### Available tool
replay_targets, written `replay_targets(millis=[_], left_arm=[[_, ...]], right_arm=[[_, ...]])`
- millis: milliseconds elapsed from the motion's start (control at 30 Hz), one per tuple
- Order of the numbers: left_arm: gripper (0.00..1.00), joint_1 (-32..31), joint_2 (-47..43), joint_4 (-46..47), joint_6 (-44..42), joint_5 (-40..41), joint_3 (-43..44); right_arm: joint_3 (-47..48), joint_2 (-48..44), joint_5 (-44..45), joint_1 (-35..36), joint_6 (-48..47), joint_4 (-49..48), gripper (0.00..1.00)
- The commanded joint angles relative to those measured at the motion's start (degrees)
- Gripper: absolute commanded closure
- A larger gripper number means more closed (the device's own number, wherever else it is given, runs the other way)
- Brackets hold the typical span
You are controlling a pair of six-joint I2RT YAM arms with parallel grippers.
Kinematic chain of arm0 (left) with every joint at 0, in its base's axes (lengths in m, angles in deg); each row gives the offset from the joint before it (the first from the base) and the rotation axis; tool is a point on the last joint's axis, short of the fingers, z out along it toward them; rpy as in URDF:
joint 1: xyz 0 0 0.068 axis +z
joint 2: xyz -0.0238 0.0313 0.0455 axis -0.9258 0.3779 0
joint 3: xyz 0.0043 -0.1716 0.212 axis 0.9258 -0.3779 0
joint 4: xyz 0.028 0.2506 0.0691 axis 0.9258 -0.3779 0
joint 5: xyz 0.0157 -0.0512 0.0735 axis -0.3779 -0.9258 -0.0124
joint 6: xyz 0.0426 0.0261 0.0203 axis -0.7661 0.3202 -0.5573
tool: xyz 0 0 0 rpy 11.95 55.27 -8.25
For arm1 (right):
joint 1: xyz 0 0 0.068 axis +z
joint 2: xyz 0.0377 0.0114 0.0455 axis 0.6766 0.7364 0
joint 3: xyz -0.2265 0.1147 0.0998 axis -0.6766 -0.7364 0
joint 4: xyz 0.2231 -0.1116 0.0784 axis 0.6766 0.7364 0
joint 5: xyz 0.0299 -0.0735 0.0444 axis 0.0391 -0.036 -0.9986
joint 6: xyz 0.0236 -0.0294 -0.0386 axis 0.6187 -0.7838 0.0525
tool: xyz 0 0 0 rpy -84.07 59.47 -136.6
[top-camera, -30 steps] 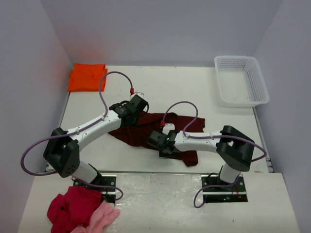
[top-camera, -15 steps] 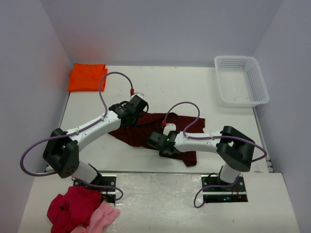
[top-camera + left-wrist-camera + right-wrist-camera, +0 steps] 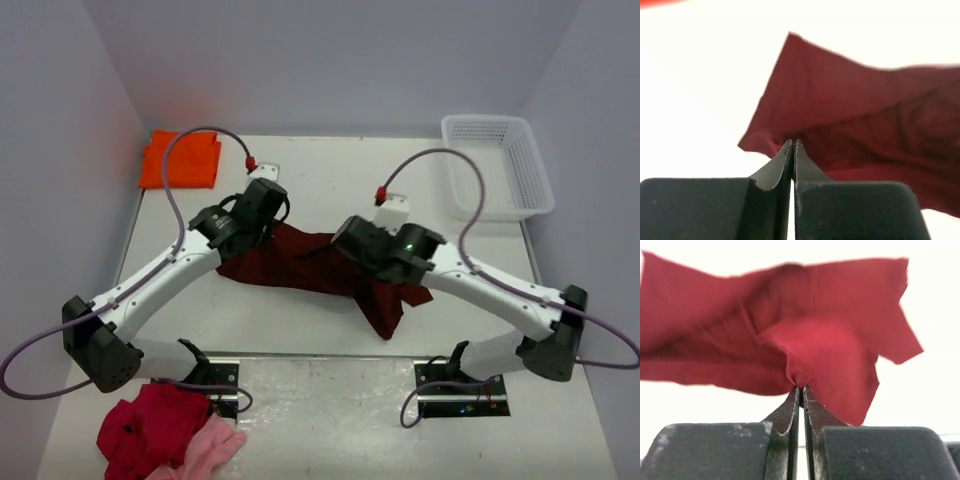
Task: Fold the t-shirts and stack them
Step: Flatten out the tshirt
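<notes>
Cloth in 4 colours shows from above. Far left at the back of the desk [image 3: 330, 180], the orange t-shirt [image 3: 180, 160] lies as a flat, squarish fold against the wall. Nearer, on the ledge beside the left arm's base, a crumpled crimson garment [image 3: 145, 428] touches a paler pink garment [image 3: 215, 445].

The maroon t-shirt [image 3: 300, 265] sits mid-desk, drawn out in a rumpled band between the 2 arms. A pointed flap of it trails toward the near edge under the right wrist. This view hides both sets of fingertips behind the wrists, and only the wrist cameras show them.

In the left wrist view, the left fingers [image 3: 790, 156], dark and wedge-shaped, are pressed together on a bunched edge of the maroon cloth. The cloth fans away from them in a creased sheet with 1 sharp corner at the top.

In the right wrist view, the right fingers [image 3: 796, 399] pinch a gathered pucker of the same shirt. Folds radiate from the nip into a ragged, wing-like shape, and the fabric looks brighter red here against the glare.

At the far right corner stands a white plastic basket [image 3: 485, 122], rectangular with lattice walls, its mesh floor showing.
</notes>
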Motion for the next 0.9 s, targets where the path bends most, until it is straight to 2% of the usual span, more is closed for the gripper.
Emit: replay_targets(millis=[0, 167, 333, 467, 567, 600, 733, 867], left_arm=[[1.0, 0.0, -4.63, -4.17, -0.8, 7.01, 8.65], [1.0, 0.0, -5.17, -7.44, -4.22, 11.33, 20.6], [1.0, -0.09, -4.29, -9.81, -9.05, 16.51, 32.62], [1.0, 0.0, -3.23, -12.71, -10.82, 21.87, 42.13], [1.0, 0.0, -2.62, -14.46, -11.61, 23.9, 49.51], [1.0, 0.0, -2.36, -15.51, -11.79, 25.03, 52.75], [1.0, 0.0, -3.4, -14.92, -12.49, 24.61, 56.74], [1.0, 0.09, -8.93, -8.15, -15.12, 21.36, 53.4]], right_arm=[[6.76, -6.01, 7.52, -7.77, -13.41, 5.24, 1.0], [16.96, -7.61, 5.15, -16.84, -30.14, 1.19, 1.0], [33.13, -5.06, 4.27, -24.84, -43.95, 0.92, 1.0], [48.94, -0.76, 4.27, -27.31, -50.8, 3.46, 1.0], [66.24, 3.63, 5.76, -27.49, -55.29, 7.5, 1.0], [63.94, 1.21, 6.2, -27.4, -58.08, 4.29, 1.0], [62.69, -2.76, 5.68, -27.49, -58.55, 3.38, 1.0], [63.21, -7.51, 1.73, -27.22, -60.13, 1.81, 1.0]])
